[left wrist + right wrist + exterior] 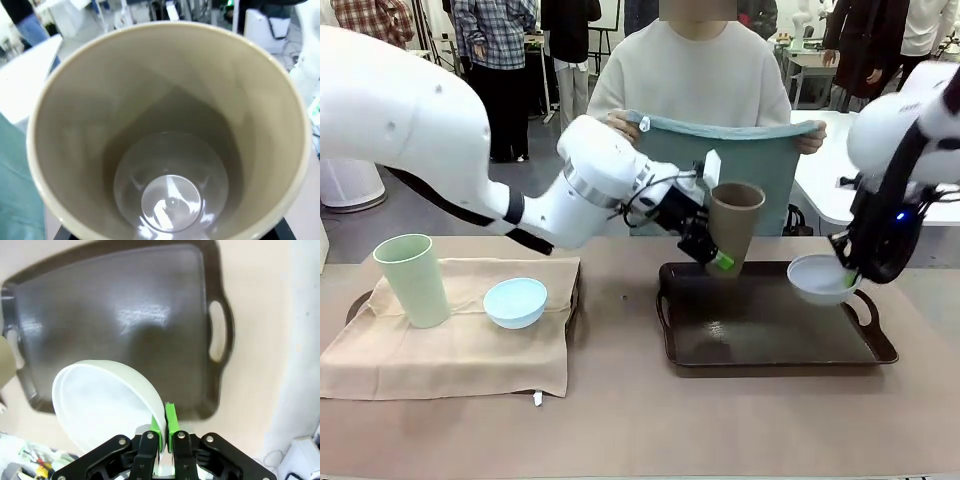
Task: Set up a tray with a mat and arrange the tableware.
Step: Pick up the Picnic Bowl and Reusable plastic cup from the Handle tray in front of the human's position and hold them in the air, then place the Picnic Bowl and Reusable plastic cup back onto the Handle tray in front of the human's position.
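The right hand [165, 424] is pressed together on the rim of the white bowl [102, 400], its green pads pinching the wall. It holds the bowl tipped above the right end of the dark tray [125, 315].

The left hand [712, 252] reaches across the middle to the tan cup [734, 222], which leans over the tray's far rim. One green pad lies against the cup's lower wall. This hand is spread wide around the cup, holding it; I cannot tell whether the cup's base touches the tray.

Behind them a person [690, 85] holds a teal mat [760, 165] up by its top corners, above the table [620, 420].

One half looks done. On the left a beige mat [460, 350] covers a second tray [356, 303], and the green cup [412, 280] and blue bowl [515, 302] stand on it. The dark tray is bare, so the teal mat probably has to go down next, then the tan cup and white bowl on it.

The left wrist view looks straight down into the tan cup, whose wall hides the fingers. The beige mat covers most of the second tray.
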Robot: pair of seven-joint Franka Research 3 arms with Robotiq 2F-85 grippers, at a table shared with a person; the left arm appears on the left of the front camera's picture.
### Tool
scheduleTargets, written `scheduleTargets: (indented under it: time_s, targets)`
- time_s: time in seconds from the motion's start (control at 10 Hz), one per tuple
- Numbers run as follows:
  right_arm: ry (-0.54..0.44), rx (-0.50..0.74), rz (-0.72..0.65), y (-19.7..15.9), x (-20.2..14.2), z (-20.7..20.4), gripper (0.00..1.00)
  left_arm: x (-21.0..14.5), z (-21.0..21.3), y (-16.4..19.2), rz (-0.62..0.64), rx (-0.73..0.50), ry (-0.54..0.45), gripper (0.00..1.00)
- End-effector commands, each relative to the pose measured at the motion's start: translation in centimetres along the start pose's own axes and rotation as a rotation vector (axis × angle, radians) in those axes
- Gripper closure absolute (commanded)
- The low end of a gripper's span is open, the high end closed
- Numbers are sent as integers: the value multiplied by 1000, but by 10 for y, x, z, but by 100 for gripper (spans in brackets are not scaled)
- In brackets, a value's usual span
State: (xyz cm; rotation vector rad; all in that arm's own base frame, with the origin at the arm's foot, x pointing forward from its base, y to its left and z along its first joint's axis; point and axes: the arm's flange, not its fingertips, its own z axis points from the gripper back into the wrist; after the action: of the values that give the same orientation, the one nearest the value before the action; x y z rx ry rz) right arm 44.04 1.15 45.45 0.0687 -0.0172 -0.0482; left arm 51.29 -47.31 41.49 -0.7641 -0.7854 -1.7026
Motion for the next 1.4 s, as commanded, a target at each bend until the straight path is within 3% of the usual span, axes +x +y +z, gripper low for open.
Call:
scheduleTargets:
  time_s: [0.0,0.4,0.6,0.7,1.3]
  targets:
    - [-61,55,15,3,-28,60,100,43,45,-42,-33,53,-10,78]
    - [-161,77,19,18,-75,134,100,93,89,-71,-6,114,-34,78]
    - [-186,138,77,16,-78,139,100,95,100,-78,26,133,-13,78]
    - [-183,65,30,17,-79,145,100,105,91,-61,-27,118,-27,78]
    - [-183,65,30,17,-79,145,100,105,91,-61,-27,118,-27,78]
